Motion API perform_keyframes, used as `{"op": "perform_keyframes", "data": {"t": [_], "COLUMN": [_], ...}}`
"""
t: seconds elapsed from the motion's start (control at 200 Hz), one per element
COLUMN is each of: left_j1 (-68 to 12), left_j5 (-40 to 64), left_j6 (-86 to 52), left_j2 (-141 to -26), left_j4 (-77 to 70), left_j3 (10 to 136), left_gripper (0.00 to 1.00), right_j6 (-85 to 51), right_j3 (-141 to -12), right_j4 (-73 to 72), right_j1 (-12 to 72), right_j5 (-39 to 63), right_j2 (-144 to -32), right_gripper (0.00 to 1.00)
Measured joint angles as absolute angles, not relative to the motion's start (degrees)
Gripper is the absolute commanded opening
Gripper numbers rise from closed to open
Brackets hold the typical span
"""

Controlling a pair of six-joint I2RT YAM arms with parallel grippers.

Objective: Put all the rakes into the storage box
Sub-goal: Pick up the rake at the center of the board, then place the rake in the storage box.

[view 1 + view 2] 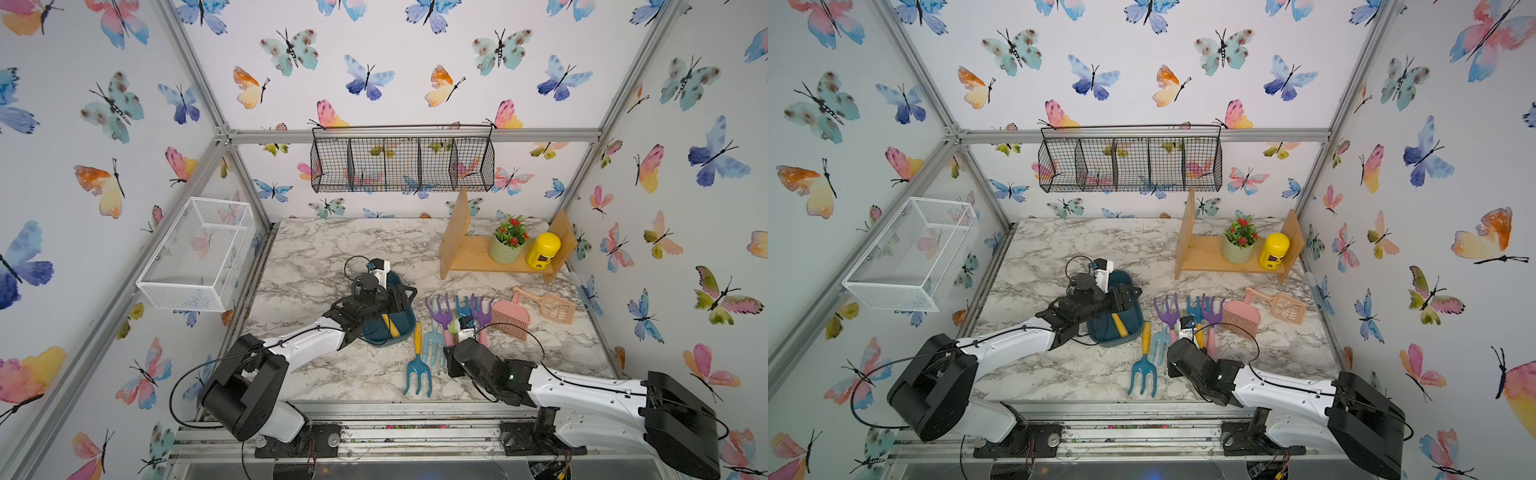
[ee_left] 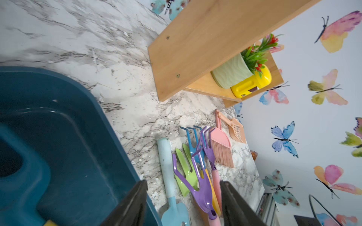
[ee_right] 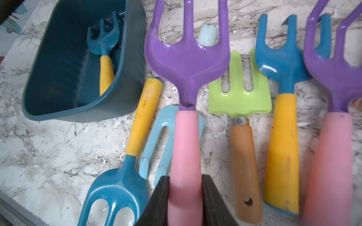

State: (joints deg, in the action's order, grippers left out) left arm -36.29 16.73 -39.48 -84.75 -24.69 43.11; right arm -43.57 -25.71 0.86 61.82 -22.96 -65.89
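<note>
Two things could go wrong. The right gripper (image 3: 185, 182) squeezes the purple rake (image 3: 187, 58) by the end of its pink handle (image 3: 185, 140); the rake is held just above other tools on the table (image 3: 49, 156), just beside the box (image 3: 125, 92). Held so far back, the head may droop, I think, and hook the light blue fork (image 3: 151, 137) under it or the green fork (image 3: 240, 101) next to it. The left gripper (image 2: 183, 184) hangs over the box rim, jaws apart and empty, so the arms may bump.

No readable text or labels anywhere
</note>
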Motion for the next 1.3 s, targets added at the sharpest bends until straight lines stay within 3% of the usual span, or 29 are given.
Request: {"op": "perform_keyframes", "data": {"t": [0.355,0.731,0.941,1.091,1.211,1.297], "left_j1": [-37.0,-37.0,-37.0,-37.0,-38.0,-37.8], "left_j5": [20.9,22.1,23.0,25.1,27.0,27.1], "left_j6": [-39.5,-40.6,-42.0,-44.7,-46.3,-46.4], "left_j2": [-87.3,-89.4,-91.8,-93.0,-92.6,-92.6], "left_j4": [-26.3,-30.1,-33.1,-34.9,-38.0,-38.5], "left_j3": [43.1,43.2,43.2,43.2,43.5,43.5], "left_gripper": [0.63,0.61,0.35,0.11,0.04,0.00], "right_j6": [-38.8,-36.5,-36.3,-36.4,-36.6,-36.6], "right_j3": [-34.0,-34.5,-34.5,-34.5,-34.5,-34.5], "right_j4": [0.8,-1.1,-3.2,-3.6,-3.3,-3.5], "right_j1": [61.8,61.8,61.8,61.8,61.5,61.4], "right_j5": [-25.6,-23.9,-22.1,-21.3,-21.0,-21.0], "right_j2": [-67.0,-70.8,-71.8,-72.4,-73.5,-73.4], "right_gripper": [0.13,0.13,0.13,0.13,0.14,0.23]}}
